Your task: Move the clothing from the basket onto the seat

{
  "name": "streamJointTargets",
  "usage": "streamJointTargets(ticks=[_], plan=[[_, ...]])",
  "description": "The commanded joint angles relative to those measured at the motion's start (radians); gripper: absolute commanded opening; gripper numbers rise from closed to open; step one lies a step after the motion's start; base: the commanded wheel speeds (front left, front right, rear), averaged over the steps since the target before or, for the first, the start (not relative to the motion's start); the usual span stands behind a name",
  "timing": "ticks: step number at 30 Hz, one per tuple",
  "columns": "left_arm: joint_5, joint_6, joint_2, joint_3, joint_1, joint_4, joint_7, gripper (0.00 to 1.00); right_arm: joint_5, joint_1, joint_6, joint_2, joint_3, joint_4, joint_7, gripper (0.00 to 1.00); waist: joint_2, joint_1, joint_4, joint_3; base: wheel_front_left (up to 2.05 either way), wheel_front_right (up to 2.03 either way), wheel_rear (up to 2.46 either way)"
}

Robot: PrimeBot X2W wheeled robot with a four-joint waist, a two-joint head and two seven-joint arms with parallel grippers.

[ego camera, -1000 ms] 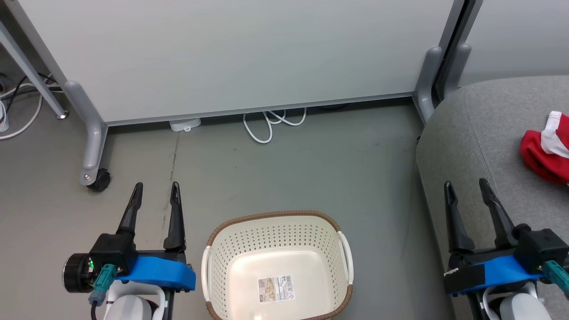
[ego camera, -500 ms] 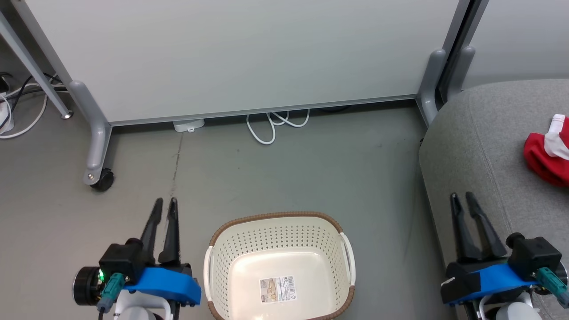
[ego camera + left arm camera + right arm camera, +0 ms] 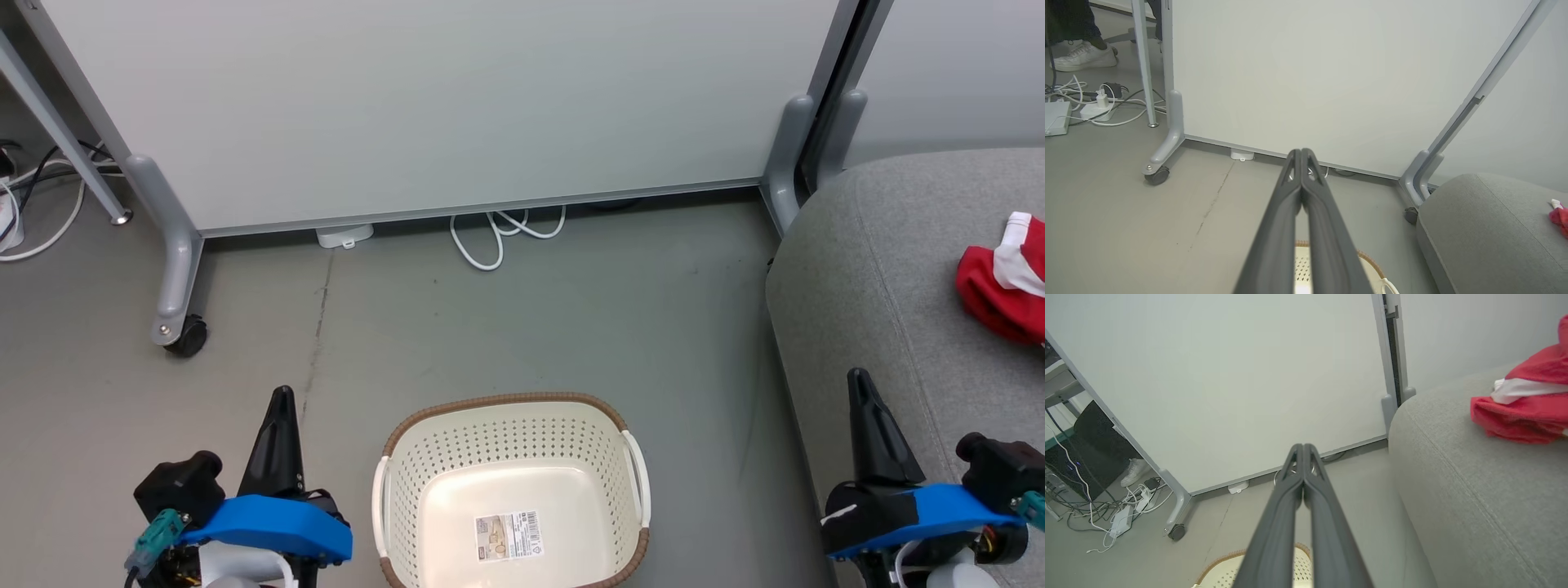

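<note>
Cream basket [image 3: 506, 433], barcode sticker [image 3: 508, 535] text unreadable; left gripper [image 3: 282, 398], right gripper [image 3: 858, 380] fingers together, gripping nothing

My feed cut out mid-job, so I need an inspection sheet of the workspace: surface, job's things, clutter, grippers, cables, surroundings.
Surface: grey floor, one dark crack line.
Job's things: basket on the floor, holding just its label sticker; clothing lies on the seat.
Clutter: nothing seen.
Grippers: left gripper and right gripper both shut, holding nothing.
Cables: white cable loop under the partition; a tangle of cables at far left.
Surroundings: white wheeled partition; a person's shoe behind it.
</note>
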Motion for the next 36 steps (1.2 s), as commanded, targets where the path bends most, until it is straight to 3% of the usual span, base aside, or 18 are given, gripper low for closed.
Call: streamJointTargets(ticks=[1, 36], plan=[[-0.053, -0.005, 0.001, 0.012, -0.018, -0.022, 0.01, 0.0, 0.054, -0.009, 0.0, -0.002, -0.003, -0.015, 0.013, 0.0, 0.0, 0.0, -0.001, -0.001, 0.0, 0.0, 0.0], [-0.569, -0.022, 0.001, 0.075, -0.016, -0.056, 0.14, 0.0, 0.579, -0.017, 0.0, -0.002, -0.022, -0.007, 0.145, 0.0, 0.0, 0.0, -0.015, -0.023, 0.0, 0.0, 0.0]])
